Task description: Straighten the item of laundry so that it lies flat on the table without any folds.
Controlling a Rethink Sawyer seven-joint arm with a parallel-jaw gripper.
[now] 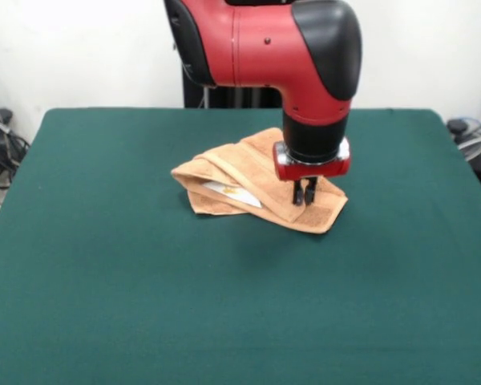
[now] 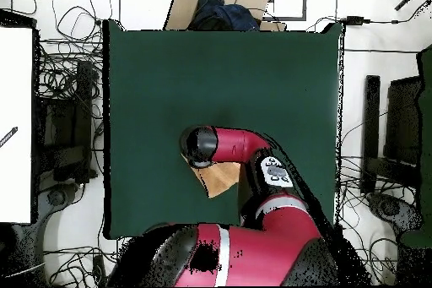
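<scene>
So your towel is sitting bunched up on the green table, a bit toward the far side and roughly centered left to right. It's nowhere near flat: you've got several layers folded over each other, with a rolled-looking ridge running along the left part and a flatter flap sticking out toward the lower right corner. You can spot a white tag peeking out of the folds near the middle-left.

The gripper is pointing straight down onto the right part of the towel, tips right at the cloth. The two black fingers are close together with only a thin gap, but I honestly can't tell if they're pinching fabric or just closed against it.

From overhead, the arm covers most of the towel, so you only see an orange corner poking out beneath it.
</scene>
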